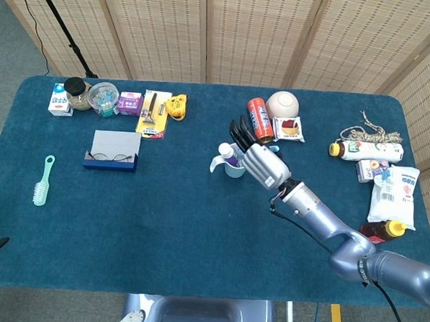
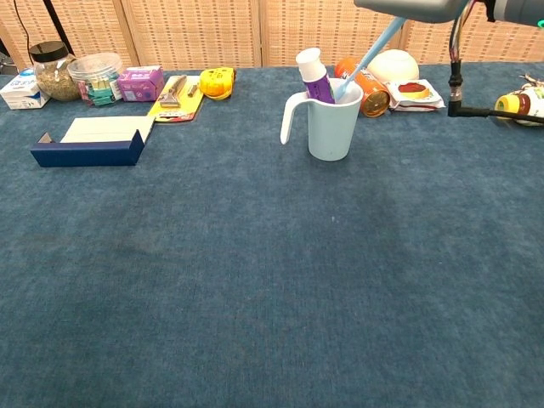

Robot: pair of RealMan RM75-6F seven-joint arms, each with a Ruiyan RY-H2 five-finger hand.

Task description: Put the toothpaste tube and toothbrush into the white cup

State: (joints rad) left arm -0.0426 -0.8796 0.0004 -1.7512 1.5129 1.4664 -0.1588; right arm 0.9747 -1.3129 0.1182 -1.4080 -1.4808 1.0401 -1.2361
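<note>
The right hand (image 1: 260,163) hangs over the cup (image 2: 331,119) near mid-table and holds the toothbrush (image 2: 367,56), which slants down with its lower end inside the cup's rim. The toothpaste (image 2: 313,75) already stands in the cup, cap up, leaning on the handle side. The left hand is just in view at the far left. Just behind the cup lie a red can (image 1: 258,113), a bowl (image 1: 283,104) and a snack pack (image 1: 289,128), crowding the far side. The blue cloth in front of the cup and to its left lies open toward the near edge. A glasses case (image 1: 113,150) and a comb (image 1: 42,180) sit well apart on the left.
</note>
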